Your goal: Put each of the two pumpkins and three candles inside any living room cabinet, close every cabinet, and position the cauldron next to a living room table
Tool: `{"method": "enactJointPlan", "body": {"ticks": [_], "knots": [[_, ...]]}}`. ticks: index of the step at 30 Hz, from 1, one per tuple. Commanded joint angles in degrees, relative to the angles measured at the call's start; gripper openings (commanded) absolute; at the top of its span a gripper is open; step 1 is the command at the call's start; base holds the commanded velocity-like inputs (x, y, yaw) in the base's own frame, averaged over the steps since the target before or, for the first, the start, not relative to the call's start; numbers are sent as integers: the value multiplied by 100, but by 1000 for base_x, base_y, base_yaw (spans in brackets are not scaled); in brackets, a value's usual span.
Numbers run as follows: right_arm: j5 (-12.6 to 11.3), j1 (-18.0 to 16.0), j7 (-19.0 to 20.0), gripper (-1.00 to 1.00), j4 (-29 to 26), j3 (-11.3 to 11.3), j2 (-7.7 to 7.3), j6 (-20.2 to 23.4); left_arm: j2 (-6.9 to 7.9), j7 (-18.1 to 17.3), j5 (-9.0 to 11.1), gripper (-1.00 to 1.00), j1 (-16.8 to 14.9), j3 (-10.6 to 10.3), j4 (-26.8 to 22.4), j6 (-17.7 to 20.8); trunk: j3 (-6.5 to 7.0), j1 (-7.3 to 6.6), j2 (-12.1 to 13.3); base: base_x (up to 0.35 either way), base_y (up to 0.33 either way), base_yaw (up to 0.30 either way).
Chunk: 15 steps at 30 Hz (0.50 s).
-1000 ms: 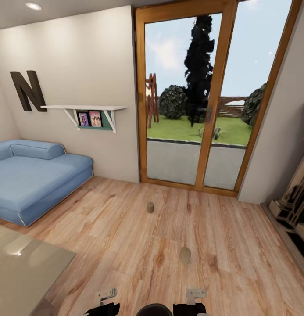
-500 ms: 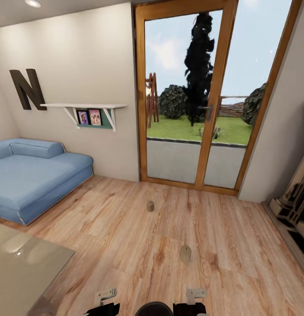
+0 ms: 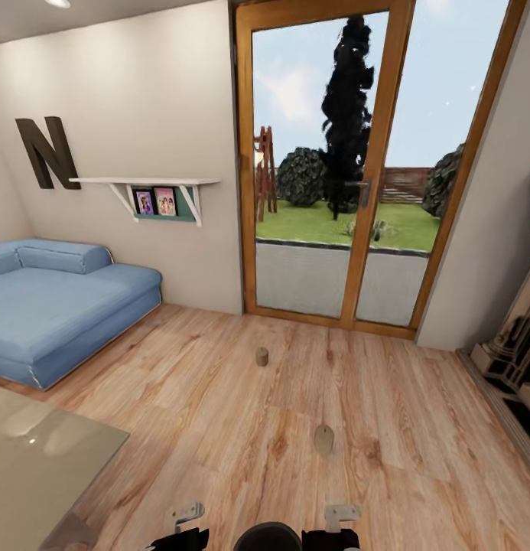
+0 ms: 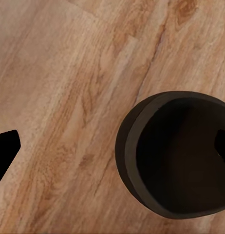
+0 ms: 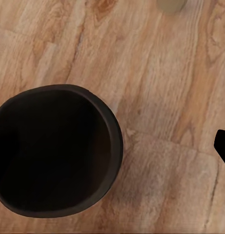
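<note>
The black cauldron (image 3: pixel 268 537) sits low at the front edge of the head view, between my two arms. My left gripper (image 4: pixel 112 146) is open over the floor, with one fingertip (image 4: pixel 5 151) on the wood side and the other over the cauldron (image 4: pixel 176 156). My right gripper (image 5: pixel 112 146) is open too, beside the cauldron (image 5: pixel 54 151). Two beige candles stand upright on the floor ahead: a near candle (image 3: pixel 323 441), whose base shows as the candle (image 5: pixel 171 5) in the right wrist view, and a far candle (image 3: pixel 261 357). The pumpkins and the cabinet are out of view.
A glass-topped table (image 3: pixel 43 451) fills the near left corner. A blue sofa (image 3: pixel 58 306) stands along the left wall. Straight ahead is a wood-framed glass door (image 3: pixel 356 168). A fireplace surround (image 3: pixel 517 360) lines the right wall. Wooden floor lies between them.
The whole view has shifted slightly, so the candles, sofa and table sit a little higher in the picture. Both grippers keep their places, but the cauldron also sits a little higher.
</note>
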Motion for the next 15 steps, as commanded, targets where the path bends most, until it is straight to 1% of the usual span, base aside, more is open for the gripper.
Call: {"method": "enactJointPlan", "body": {"ticks": [1,6,10,15], "knots": [[-10,-2,-46,100,33,47,-3,36,-4,4,46,100,0,18,-12,39,-24,22,-45,0,0,0],[-10,-2,-46,100,199,47,4,-62,-21,7,44,100,0,11,118,40,-114,132,-245,0,0,0],[-6,-2,-47,100,220,47,4,-77,-52,8,56,100,0,17,171,47,-186,220,-406,0,0,0],[-3,-2,-52,100,224,47,4,-79,-59,8,58,100,0,25,387,48,-276,330,-606,0,0,0]]}}
